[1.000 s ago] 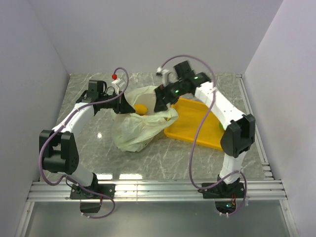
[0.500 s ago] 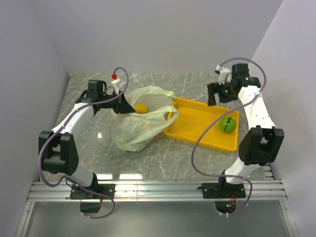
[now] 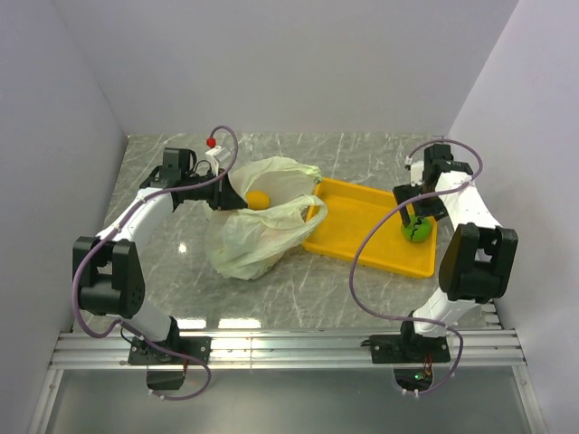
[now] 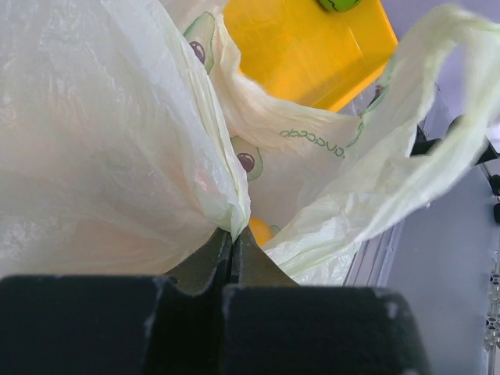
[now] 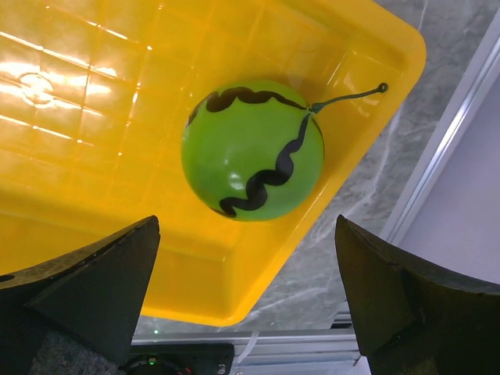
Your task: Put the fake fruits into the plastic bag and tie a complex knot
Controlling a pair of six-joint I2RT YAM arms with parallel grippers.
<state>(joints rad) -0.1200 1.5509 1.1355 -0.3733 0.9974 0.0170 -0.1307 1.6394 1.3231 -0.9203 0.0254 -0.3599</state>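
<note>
The pale-green plastic bag (image 3: 258, 231) lies left of centre, its mouth held up. My left gripper (image 3: 226, 192) is shut on the bag's left rim; in the left wrist view the jaws (image 4: 232, 234) pinch the thin film of the bag (image 4: 109, 141). An orange fruit (image 3: 259, 200) sits inside the bag, and a sliver of this orange fruit (image 4: 260, 230) shows past the jaws. A green fruit with black wavy stripes (image 5: 251, 148) lies in the yellow tray's right corner. My right gripper (image 5: 247, 234) hangs open just above it, the fingers well apart on either side; from above the right gripper (image 3: 412, 217) partly covers the green fruit (image 3: 416, 231).
The yellow tray (image 3: 362, 221) lies right of the bag, its left rim touching the bag's handle loop (image 3: 303, 212). A metal rail (image 3: 289, 348) runs along the near edge. Grey walls close in on both sides and behind.
My right arm has swung from the bag's mouth over to the tray's right end and come down over the green fruit. The left gripper and the bag have stayed put.
</note>
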